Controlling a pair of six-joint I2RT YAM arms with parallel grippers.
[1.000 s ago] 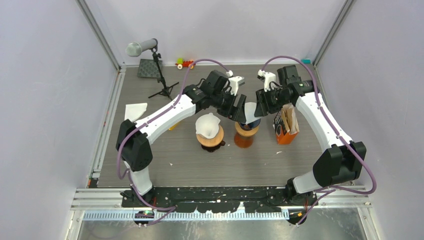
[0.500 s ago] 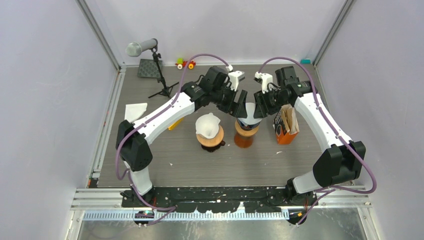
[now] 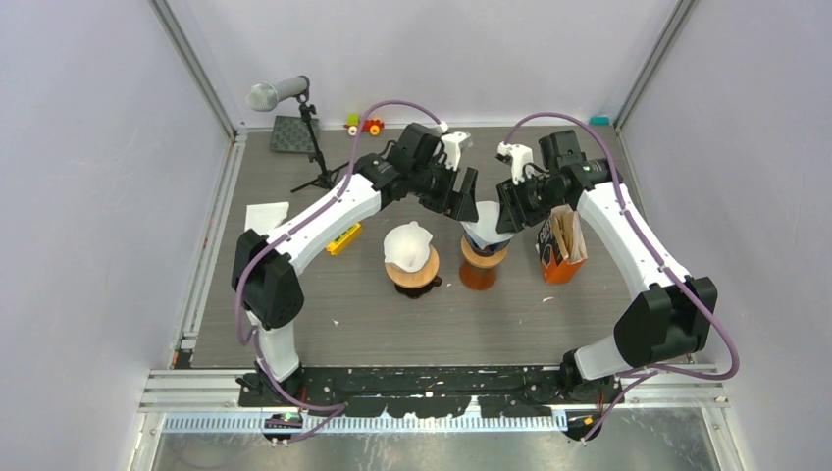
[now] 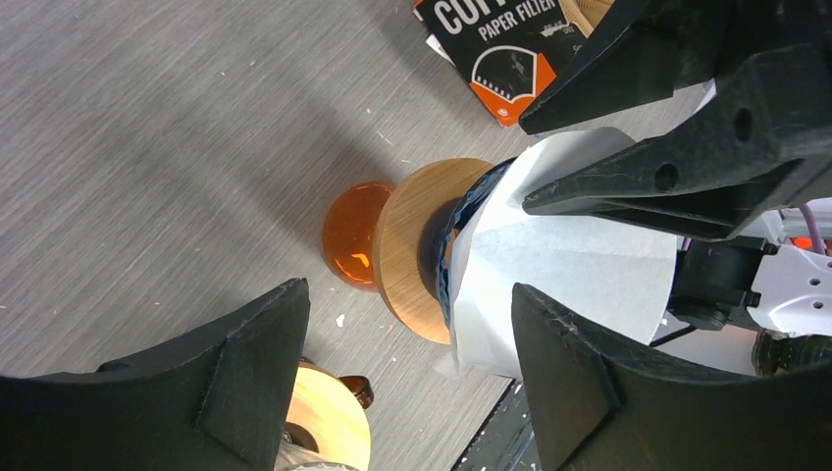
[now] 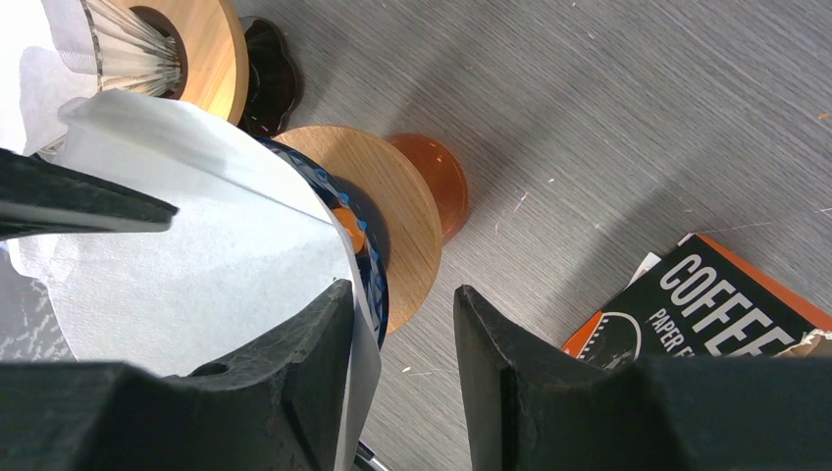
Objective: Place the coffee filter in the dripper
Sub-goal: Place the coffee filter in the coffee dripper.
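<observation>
The white paper coffee filter (image 3: 488, 220) stands as a cone in the blue dripper (image 4: 453, 235), which has a wooden collar (image 3: 483, 255) and sits on an orange glass base (image 4: 351, 232). My left gripper (image 3: 462, 192) hangs open just behind and left of the filter (image 4: 574, 260), touching nothing; its jaws (image 4: 407, 383) stand wide apart. My right gripper (image 3: 505, 209) is at the filter's right rim. Its jaws (image 5: 402, 383) are open: one finger lies inside the cone against the paper (image 5: 206, 265), the other outside, and the paper edge passes loosely between them.
A second dripper with a filter (image 3: 410, 250) stands just left of the first. An orange and black coffee filter box (image 3: 561, 245) is at the right. A loose white paper (image 3: 265, 218), a yellow item (image 3: 343, 238) and a microphone stand (image 3: 314, 137) are at the left and back.
My left gripper has drawn back and up from the filter and its jaws have spread a little. The right gripper has hardly moved, and the filter stays in the dripper.
</observation>
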